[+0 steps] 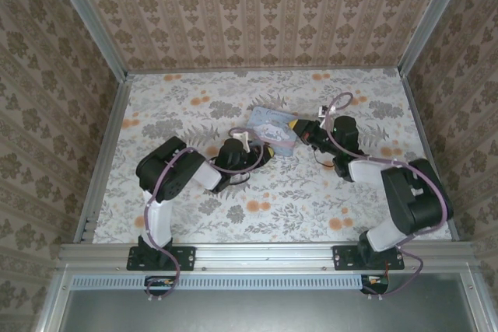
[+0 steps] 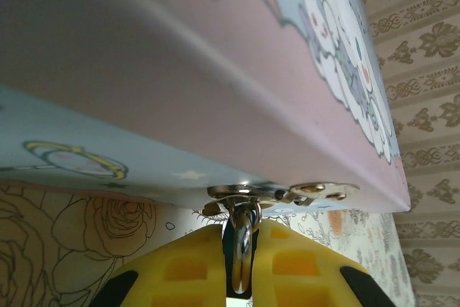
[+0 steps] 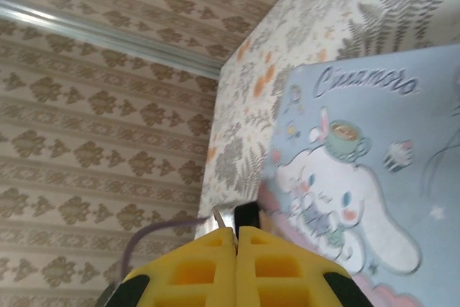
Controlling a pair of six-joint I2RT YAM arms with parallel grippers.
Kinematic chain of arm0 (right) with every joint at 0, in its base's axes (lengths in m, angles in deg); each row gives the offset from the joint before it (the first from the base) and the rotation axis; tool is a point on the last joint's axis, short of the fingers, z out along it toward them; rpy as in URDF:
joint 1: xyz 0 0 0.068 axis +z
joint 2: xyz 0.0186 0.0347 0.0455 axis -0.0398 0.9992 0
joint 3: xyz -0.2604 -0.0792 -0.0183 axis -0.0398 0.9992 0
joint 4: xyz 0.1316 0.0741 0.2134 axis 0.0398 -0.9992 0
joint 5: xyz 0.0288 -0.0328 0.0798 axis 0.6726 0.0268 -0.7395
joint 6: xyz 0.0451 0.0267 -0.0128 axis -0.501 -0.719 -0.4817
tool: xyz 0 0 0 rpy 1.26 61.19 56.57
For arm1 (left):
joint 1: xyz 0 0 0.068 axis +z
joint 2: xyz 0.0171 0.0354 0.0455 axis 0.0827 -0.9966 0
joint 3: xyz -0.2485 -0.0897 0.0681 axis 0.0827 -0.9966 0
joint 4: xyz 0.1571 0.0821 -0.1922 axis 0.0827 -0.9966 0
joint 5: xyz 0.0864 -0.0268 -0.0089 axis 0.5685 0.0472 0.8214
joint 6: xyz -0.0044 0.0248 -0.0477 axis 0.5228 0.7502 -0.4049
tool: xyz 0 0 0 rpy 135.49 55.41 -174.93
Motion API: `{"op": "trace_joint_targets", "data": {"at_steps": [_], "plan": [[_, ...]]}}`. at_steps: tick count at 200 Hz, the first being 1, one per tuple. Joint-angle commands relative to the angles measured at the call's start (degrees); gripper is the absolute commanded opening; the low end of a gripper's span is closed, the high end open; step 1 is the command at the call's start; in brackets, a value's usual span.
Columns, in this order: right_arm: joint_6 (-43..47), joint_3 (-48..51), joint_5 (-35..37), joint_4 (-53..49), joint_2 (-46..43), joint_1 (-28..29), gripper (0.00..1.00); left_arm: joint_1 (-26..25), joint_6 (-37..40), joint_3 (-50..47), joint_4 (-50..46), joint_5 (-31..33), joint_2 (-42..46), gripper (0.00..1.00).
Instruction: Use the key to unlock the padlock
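Pinches the padlock's metal shackle edge-on between the yellow fingers [image 2: 180, 275] of the left gripper [image 2: 241, 235], closed in on it from both sides. Hangs that shackle through a metal latch, flat against the lower edge of a pastel box [image 2: 215, 70] printed with a cartoon. Places the box in the middle of the table [image 1: 194, 200] from above, left gripper at its near left corner, right gripper [image 1: 299, 126] at its right edge. Presses the right fingers [image 3: 194, 275] tight together, with nothing clearly between them; just past the tips, a small dark piece, too blurred to name
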Motion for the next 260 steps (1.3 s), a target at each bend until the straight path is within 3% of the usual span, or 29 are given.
{"op": "trace_joint_targets", "data": {"at_steps": [1, 76, 144, 260], "plan": [[1.7, 4.2, -0.7, -4.8, -4.6, 1.4, 0.0, 0.8, -4.7, -0.7, 0.1, -3.7, 1.8, 0.0], [-0.3, 17.0, 7.5, -3.0, -10.7, 8.7, 0.0, 1.3, -11.8, -0.2, 1.2, -10.1, 4.4, 0.0], [-4.3, 19.6, 11.4, 5.7, -4.0, 9.0, 0.0, 1.4, -19.2, -1.4, 10.0, -12.9, 3.3, 0.0], [-9.1, 16.9, 15.1, 13.2, 4.1, 10.7, 0.0, 1.3, -21.0, -2.3, 13.5, -12.3, 1.7, 0.0]]}}
